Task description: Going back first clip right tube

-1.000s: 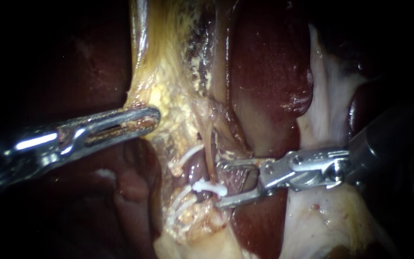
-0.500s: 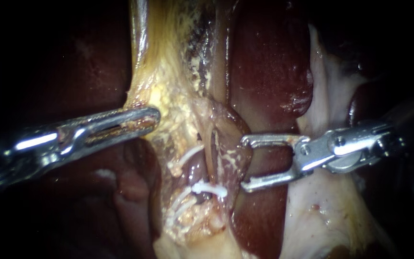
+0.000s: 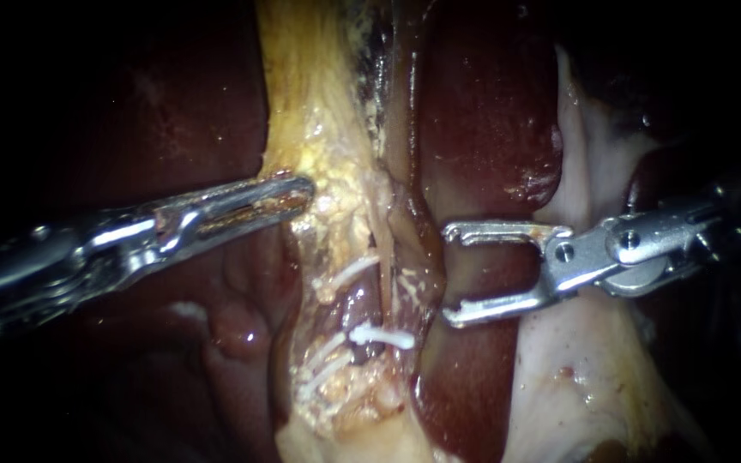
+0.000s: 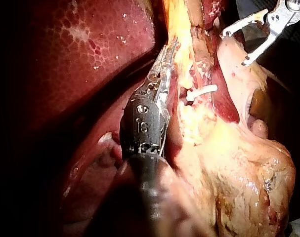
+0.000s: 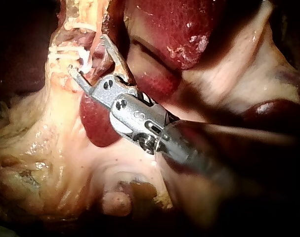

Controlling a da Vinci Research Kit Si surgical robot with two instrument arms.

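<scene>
The white clip [image 3: 382,336] sits crosswise on the tube [image 3: 390,287], low in the strip of yellow tissue [image 3: 336,184] that runs down the middle of the endoscope view. It looks seated, with both ends showing on either side of the strand. I take this to be the right tube because it is the strand nearest your right instrument, but the tissue around it hides much of its course. Three more white clips [image 3: 346,274] lie just beside it on the left, one higher and a pair lower. Your right instrument [image 3: 448,276] stands just beside the tube on the liver side. Its claw is wide open and holds nothing, and neither tip touches the clip. The right wrist view shows the same: the tips are spread near the clips with no tissue caught between them. That placement suits a retreat, since an open, empty claw can draw off without dragging the clip or the strand. Your left instrument [image 3: 298,195] comes in from the left with its claw closed on the edge of the yellow tissue. In my judgement it is there to keep the strip taut and the clipped stretch exposed. The dark liver [image 3: 482,129] lies behind and pale tissue [image 3: 576,369] lies under the right shaft. Neither is being handled.
</scene>
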